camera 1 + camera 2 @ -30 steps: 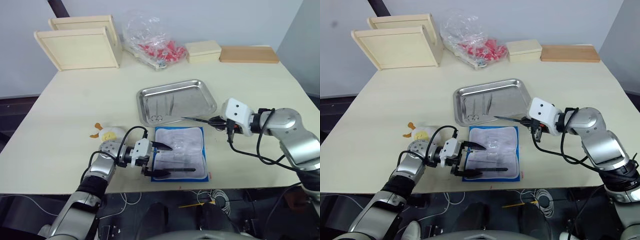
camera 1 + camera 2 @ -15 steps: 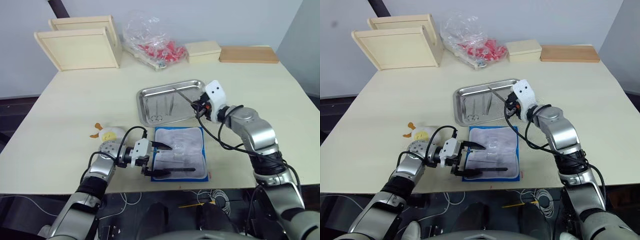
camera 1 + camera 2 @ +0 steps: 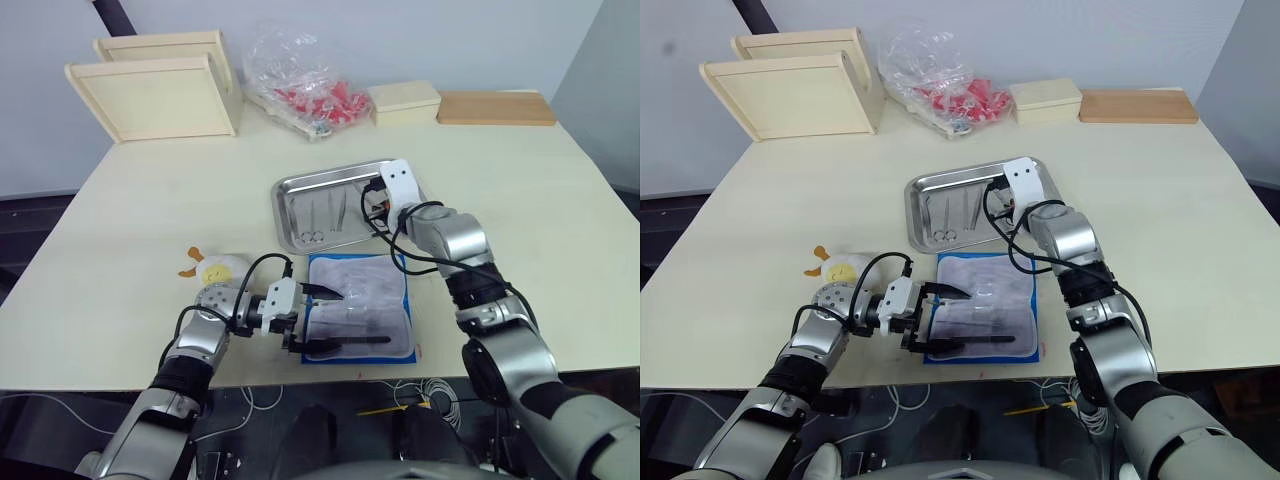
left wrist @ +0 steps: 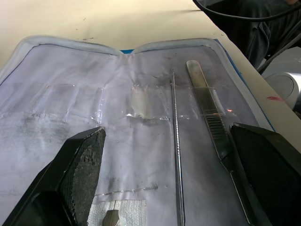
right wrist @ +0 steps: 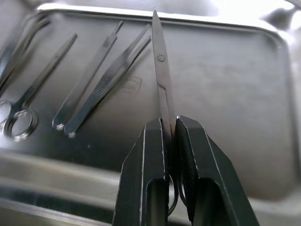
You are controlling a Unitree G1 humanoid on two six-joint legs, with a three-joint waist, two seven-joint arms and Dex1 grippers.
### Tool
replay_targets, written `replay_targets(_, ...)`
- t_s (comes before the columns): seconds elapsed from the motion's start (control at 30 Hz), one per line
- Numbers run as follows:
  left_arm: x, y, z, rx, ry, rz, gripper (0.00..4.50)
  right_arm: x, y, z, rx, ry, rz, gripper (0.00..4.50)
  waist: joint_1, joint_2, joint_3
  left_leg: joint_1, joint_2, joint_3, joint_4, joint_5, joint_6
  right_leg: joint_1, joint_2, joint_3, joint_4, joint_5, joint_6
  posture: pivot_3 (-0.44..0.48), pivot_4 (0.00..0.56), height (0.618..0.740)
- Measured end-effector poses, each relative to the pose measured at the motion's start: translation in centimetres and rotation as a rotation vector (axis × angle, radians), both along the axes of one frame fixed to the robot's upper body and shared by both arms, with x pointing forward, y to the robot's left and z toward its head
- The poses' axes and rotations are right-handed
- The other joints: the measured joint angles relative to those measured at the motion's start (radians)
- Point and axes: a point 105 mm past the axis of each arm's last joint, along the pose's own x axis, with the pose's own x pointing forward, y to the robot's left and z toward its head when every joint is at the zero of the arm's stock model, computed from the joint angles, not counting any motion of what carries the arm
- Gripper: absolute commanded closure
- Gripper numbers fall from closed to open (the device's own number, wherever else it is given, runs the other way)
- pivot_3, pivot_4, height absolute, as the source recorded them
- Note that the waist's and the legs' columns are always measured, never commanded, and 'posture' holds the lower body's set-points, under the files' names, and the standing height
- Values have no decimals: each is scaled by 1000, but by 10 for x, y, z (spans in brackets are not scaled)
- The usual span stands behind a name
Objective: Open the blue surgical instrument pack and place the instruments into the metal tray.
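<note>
The blue surgical instrument pack (image 3: 362, 306) lies open near the table's front edge, pale lining up. Tweezers (image 4: 208, 117) and a slim probe (image 4: 176, 155) lie in its clear sleeves. My left gripper (image 3: 316, 319) is open at the pack's left edge, one finger on each side of these instruments. The metal tray (image 3: 292, 190) sits just behind the pack and holds ring-handled scissors (image 5: 18, 114) and tweezers (image 5: 109, 79). Over the tray's right half, my right gripper (image 5: 170, 123) is shut on a pair of scissors (image 5: 161, 80), blades pointing ahead just above the tray floor.
Two pale wooden trays (image 3: 160, 90) stand at the back left. A crinkled clear bag of red items (image 3: 305, 85), a pale box (image 3: 405, 100) and a wooden board (image 3: 495, 108) line the back edge. A small yellow toy (image 3: 215, 268) lies left of the pack.
My right gripper has carried the scissors from right of the pack leftward and back over the tray. The left gripper has stayed where it was.
</note>
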Motion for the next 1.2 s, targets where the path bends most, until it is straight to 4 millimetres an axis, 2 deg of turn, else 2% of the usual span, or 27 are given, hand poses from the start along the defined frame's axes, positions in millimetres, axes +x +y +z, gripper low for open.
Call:
replay_targets(0.2, -1, 0, 0, 0, 0, 1, 0, 11, 0, -6, 40, 26, -60, 4454, -3, 0, 0, 0, 0, 0, 0, 0, 0, 0, 2, 5, 0, 0, 0, 0, 150, 740)
replay_targets(0.43, -1, 3, 0, 1, -2, 9, 0, 15, 11, -26, 86, 71, -80, 4454, -20, 0, 0, 0, 0, 1, -1, 0, 0, 0, 3, 10, 0, 0, 1, 0, 150, 740)
replay_targets(0.67, -2, 4, 0, 0, 0, 14, 0, 18, 16, -27, 117, 68, -80, 4454, -23, 0, 0, 0, 0, 1, -1, 0, 0, 0, 3, 11, 0, 1, 1, 0, 150, 740)
replay_targets(0.77, -2, 4, 0, -1, 4, 19, 0, 17, 19, -27, 136, 73, -65, 3263, -23, 0, 0, 1, 0, 1, -1, 0, 0, 0, 3, 11, 0, 1, 1, 0, 150, 740)
replay_targets(0.87, -2, 4, 0, 0, 6, 21, 0, 16, 22, -26, 142, 72, -31, 1807, -24, 0, 0, 1, 0, 1, -1, 0, 1, 0, 3, 12, 0, 1, 1, 0, 150, 740)
replay_targets(0.9, -2, 4, 0, 0, 6, 21, 0, 15, 24, -26, 139, 71, -13, 1485, -24, 0, 0, 1, 0, 1, -1, 0, 1, 0, 4, 12, 0, 1, 1, 0, 150, 740)
replay_targets(0.93, -2, 4, 0, 0, 5, 20, 0, 15, 25, -25, 139, 68, 3, 740, -24, 0, 0, 0, 0, 1, -1, 0, 1, 0, 4, 11, 0, 1, 1, 0, 150, 740)
replay_targets(1.0, -2, 4, 0, -1, 3, 19, 0, 15, 26, -22, 141, 55, 25, 55, -23, 1, 0, 0, 0, 1, -1, 0, 1, 0, 4, 11, 0, 1, 1, 0, 150, 740)
replay_targets(1.2, -2, 3, 1, 0, 1, 19, 0, 18, 19, 5, 160, -49, 79, 55, -23, 1, 0, 0, 0, 1, -1, 0, 1, 0, 3, 12, 0, 1, 1, 0, 150, 740)
